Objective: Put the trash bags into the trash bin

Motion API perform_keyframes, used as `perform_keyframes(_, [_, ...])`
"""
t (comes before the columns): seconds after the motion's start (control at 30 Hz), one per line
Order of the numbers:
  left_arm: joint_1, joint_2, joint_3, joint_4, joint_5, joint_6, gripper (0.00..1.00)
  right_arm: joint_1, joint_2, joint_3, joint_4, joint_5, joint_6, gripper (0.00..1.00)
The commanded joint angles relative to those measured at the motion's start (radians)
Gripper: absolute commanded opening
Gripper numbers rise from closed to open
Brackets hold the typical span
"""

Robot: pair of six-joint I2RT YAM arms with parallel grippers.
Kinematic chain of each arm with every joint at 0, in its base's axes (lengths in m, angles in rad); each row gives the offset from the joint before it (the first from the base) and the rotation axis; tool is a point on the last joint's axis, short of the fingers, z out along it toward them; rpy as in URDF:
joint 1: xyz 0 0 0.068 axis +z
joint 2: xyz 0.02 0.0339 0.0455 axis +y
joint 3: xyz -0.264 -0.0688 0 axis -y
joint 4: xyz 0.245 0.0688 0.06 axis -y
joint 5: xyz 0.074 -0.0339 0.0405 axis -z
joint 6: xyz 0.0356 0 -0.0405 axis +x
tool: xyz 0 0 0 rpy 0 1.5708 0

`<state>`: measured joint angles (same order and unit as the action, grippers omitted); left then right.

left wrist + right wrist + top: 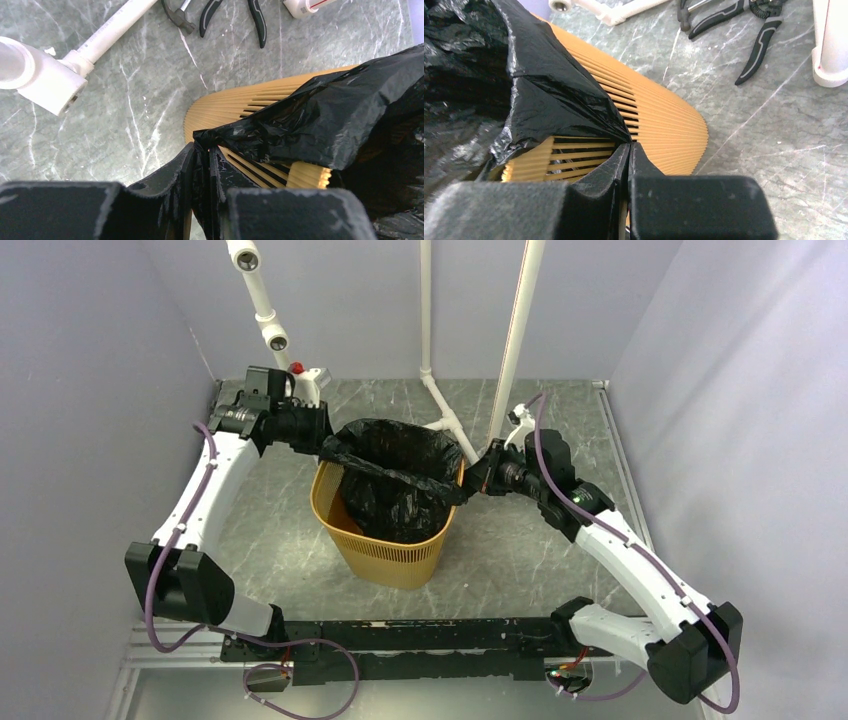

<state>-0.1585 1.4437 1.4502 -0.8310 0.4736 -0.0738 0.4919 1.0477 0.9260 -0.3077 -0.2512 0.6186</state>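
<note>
Grey marble-patterned counter (520, 550) carries the yellow-orange trash bin (385, 550) near its middle. The black trash bag (400, 480) hangs inside the bin, its mouth stretched open above the rim. The left gripper (204, 150) is closed on the bag's edge at the bin's left side. The right gripper (629, 147) pinches the edge at the bin's right side. Pliers (765, 42) lie beyond the bin.

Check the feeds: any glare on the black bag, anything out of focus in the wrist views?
Top view: soft light, no glare; the black bag is a dark mass with little detail in the bin. Left wrist view: left tool blurred at the bottom edge, mild sheen on the bag. Right wrist view: right tool blurred, a brighter sheen along the bag's fold, bin slats sharp.
</note>
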Motion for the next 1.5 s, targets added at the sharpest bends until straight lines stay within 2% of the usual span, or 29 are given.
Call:
perform_keyframes(0.0, [0.005,-0.044,-0.017,0.035,0.044,-0.016,0.20,-0.003,-0.025,-0.033,-0.025,-0.039,-0.022,0.05])
perform_keyframes(0.2, [0.005,-0.062,-0.026,0.033,0.051,-0.017,0.21,-0.001,-0.052,-0.049,-0.051,-0.032,-0.031,0.06])
perform_keyframes(0.27, [0.005,-0.073,-0.016,0.028,0.037,-0.020,0.23,-0.002,-0.062,-0.031,-0.064,-0.029,-0.037,0.11])
perform_keyframes(0.4, [0.005,-0.115,-0.004,0.026,-0.007,-0.034,0.36,-0.002,-0.091,-0.001,-0.084,-0.023,-0.048,0.16])
perform_keyframes(0.53, [0.005,-0.161,-0.006,0.013,-0.053,-0.039,0.55,-0.002,-0.116,0.012,-0.113,-0.033,-0.062,0.23])
perform_keyframes(0.73, [0.005,-0.222,-0.006,-0.010,-0.127,-0.042,0.70,-0.002,-0.127,0.015,-0.154,-0.056,-0.081,0.34])
perform_keyframes(0.87, [0.005,-0.253,0.008,-0.024,-0.169,-0.047,0.78,-0.002,-0.124,0.014,-0.156,-0.092,-0.082,0.36])
perform_keyframes(0.9, [0.005,-0.258,0.012,-0.029,-0.173,-0.046,0.83,-0.001,-0.123,0.013,-0.154,-0.102,-0.082,0.37])
perform_keyframes(0.97, [0.005,-0.266,0.026,-0.042,-0.186,-0.047,0.88,-0.002,-0.122,0.013,-0.154,-0.117,-0.082,0.38])
perform_keyframes(1.13, [0.005,-0.288,0.046,-0.074,-0.245,-0.069,0.93,-0.003,-0.124,0.014,-0.154,-0.128,-0.080,0.39])
perform_keyframes(1.3, [0.005,-0.324,0.052,-0.076,-0.276,-0.085,0.93,-0.002,-0.126,0.020,-0.153,-0.142,-0.080,0.41])
perform_keyframes(1.47, [0.005,-0.348,0.080,-0.129,-0.374,-0.127,0.93,-0.001,-0.132,0.021,-0.148,-0.158,-0.071,0.42])
